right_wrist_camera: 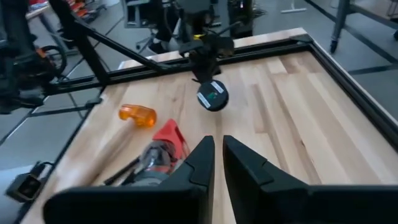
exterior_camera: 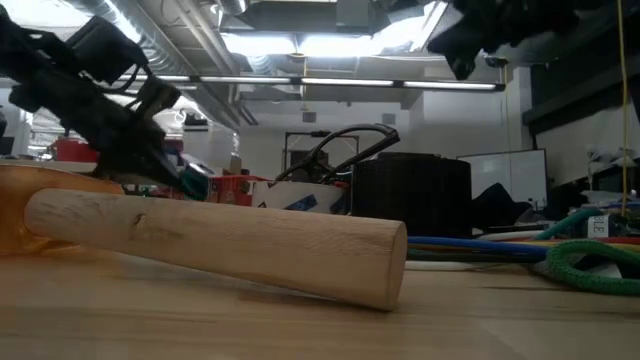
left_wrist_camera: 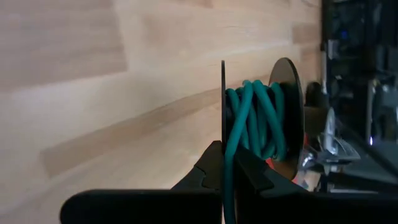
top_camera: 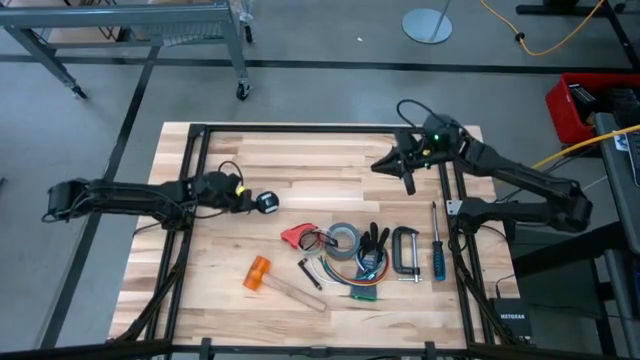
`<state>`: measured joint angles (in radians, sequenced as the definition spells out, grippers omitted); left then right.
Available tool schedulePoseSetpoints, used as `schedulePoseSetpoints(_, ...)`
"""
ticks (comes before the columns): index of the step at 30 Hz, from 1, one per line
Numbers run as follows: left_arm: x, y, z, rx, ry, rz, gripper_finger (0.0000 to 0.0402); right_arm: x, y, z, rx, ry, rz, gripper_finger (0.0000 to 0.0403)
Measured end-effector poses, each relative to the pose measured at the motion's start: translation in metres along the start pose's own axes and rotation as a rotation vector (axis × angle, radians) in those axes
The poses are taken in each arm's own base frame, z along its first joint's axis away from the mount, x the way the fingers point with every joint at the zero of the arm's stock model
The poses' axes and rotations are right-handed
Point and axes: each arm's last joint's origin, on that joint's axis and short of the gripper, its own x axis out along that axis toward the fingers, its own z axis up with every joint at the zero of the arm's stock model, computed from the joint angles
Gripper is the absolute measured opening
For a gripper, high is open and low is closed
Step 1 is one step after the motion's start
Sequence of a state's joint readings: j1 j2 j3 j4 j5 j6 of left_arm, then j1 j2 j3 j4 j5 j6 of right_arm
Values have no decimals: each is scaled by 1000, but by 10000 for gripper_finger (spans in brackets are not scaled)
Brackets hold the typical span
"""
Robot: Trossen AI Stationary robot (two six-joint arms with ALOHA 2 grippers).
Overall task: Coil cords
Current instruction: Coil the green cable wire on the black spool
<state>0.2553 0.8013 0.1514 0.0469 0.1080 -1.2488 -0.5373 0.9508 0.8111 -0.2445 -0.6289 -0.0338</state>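
The cord [left_wrist_camera: 252, 118] is teal-green and wound on a small black spool [top_camera: 268, 202], left of the table's middle. One strand leads off the spool over my left gripper [left_wrist_camera: 227, 167], which is shut on the spool's rim. The right wrist view shows the spool [right_wrist_camera: 212, 96] under that gripper, with one flat face toward the camera. Whether it rests on the table or hangs just above it, I cannot tell. My right gripper [top_camera: 407, 178] is high over the far right of the table, fingers almost together with nothing between them. My left gripper pinches the thin rim of the spool between its two fingers. The strand runs along the fingers and straight on to the windings. The fingers slant down toward the table's right side.
Near the front lie a hammer with an orange head [top_camera: 258, 272], a red tool [top_camera: 297, 235], a roll of grey tape [top_camera: 343, 238], pliers [top_camera: 376, 240], a C-clamp [top_camera: 405, 250], a blue-handled screwdriver [top_camera: 437, 255] and multi-coloured wires [top_camera: 362, 287]. Black rails [top_camera: 300, 129] frame the table.
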Motion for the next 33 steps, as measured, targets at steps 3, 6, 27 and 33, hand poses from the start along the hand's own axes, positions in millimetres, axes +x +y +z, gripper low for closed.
schedulePoseSetpoints(3,1,3,-4,-68,-5,15,0,7,-5,-15,-11,-21,-11,37)
schedulePoseSetpoints(6,1,4,-7,-113,-13,36,0,13,-9,-31,-19,-42,-21,37)
schedulePoseSetpoints(27,23,23,-21,-276,43,263,12,20,-13,-61,16,-93,-19,37)
schedulePoseSetpoints(33,25,23,-21,-249,36,249,53,20,-13,-61,17,-92,-19,37)
